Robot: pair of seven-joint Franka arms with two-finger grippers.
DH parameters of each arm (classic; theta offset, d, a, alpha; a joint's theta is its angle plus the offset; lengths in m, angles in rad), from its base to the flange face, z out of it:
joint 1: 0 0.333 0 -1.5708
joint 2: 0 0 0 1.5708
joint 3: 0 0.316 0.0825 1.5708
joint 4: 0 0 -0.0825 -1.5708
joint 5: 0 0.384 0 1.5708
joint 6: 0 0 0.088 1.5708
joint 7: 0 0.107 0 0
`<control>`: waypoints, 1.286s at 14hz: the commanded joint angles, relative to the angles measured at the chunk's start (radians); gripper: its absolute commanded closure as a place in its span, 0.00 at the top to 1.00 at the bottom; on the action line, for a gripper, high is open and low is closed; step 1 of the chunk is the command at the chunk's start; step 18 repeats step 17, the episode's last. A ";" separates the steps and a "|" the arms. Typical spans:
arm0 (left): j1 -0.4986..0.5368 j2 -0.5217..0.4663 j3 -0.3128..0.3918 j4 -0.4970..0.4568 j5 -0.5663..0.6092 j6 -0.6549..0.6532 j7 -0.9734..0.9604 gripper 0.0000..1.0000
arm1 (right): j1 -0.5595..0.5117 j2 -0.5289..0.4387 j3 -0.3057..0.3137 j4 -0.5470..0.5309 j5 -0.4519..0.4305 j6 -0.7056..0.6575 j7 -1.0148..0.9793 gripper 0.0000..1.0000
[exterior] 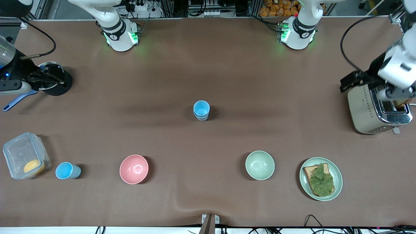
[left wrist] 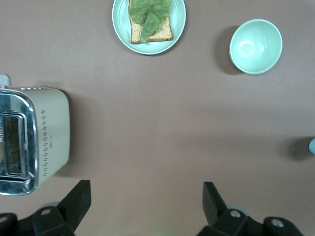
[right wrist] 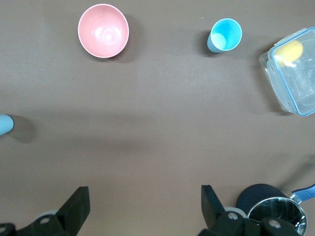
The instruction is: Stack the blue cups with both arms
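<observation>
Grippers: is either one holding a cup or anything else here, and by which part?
Nothing is held. The left gripper is open over bare table beside the toaster; the right gripper is open, empty, beside the pot.

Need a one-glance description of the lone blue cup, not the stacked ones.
Start at the clear lidded container with something yellow inside, at the right arm's end of the table, in the row nearest the front camera. The single blue cup stands beside it, between the container and the pink bowl. It is far smaller than the bowl and, unlike the stacked cups mid-table, stands alone.
</observation>
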State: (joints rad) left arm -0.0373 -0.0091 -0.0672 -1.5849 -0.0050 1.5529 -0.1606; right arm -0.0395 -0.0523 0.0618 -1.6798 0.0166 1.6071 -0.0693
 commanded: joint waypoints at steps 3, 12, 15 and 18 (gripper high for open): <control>-0.027 -0.012 0.029 0.054 0.008 -0.065 0.076 1.00 | 0.001 0.014 0.007 0.034 -0.012 -0.024 0.005 1.00; -0.024 0.034 0.043 0.106 0.051 -0.080 0.038 1.00 | 0.000 0.012 0.007 0.032 -0.012 -0.027 0.005 1.00; -0.018 0.029 0.043 0.108 0.037 -0.080 0.038 1.00 | 0.000 0.014 0.007 0.032 -0.012 -0.033 0.005 1.00; -0.021 0.029 0.041 0.105 0.031 -0.080 0.029 1.00 | -0.002 0.012 0.007 0.032 -0.012 -0.033 0.005 1.00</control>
